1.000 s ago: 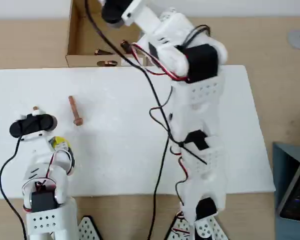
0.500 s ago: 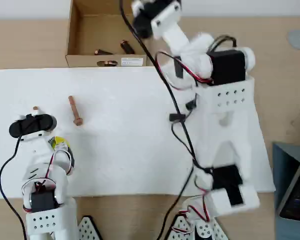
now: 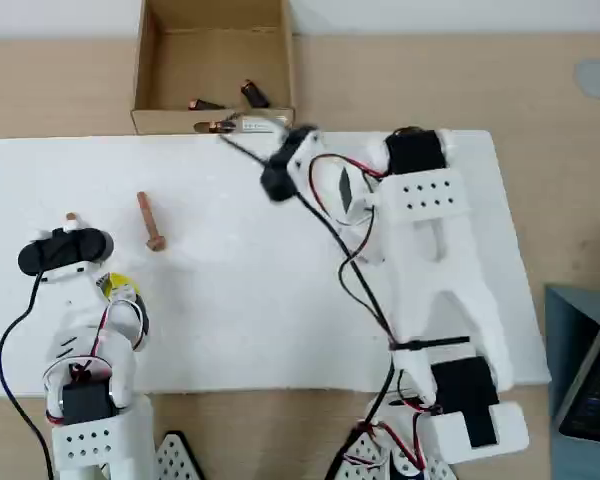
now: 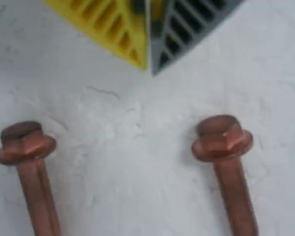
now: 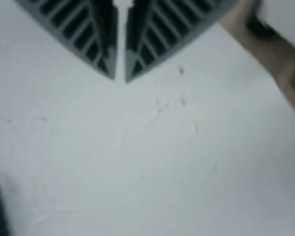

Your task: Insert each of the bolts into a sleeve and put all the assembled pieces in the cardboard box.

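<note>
Two copper bolts lie on the white mat (image 3: 240, 290), one (image 4: 223, 147) (image 3: 150, 220) on either side of my left gripper (image 4: 148, 64), the other (image 4: 27, 147) partly under the left arm's black head (image 3: 65, 250). The left gripper's yellow and grey fingers are shut with nothing between them, just short of the bolt heads. My right gripper (image 5: 119, 73) hangs shut and empty over bare mat beside the cardboard box (image 3: 148, 70) (image 5: 278, 54). Two dark assembled pieces (image 3: 205, 103) (image 3: 253, 93) lie inside the box. A copper piece (image 3: 215, 127) sits at its front wall.
The right arm (image 3: 420, 200) folds over the mat's right half, its black cable (image 3: 330, 240) trailing across the middle. A laptop corner (image 3: 590, 380) sits at the right edge. Open mat lies between the two arms.
The right arm has pulled back from over the box and folded down, bringing its gripper low over the mat in front of the box. The left arm and the bolts have not moved.
</note>
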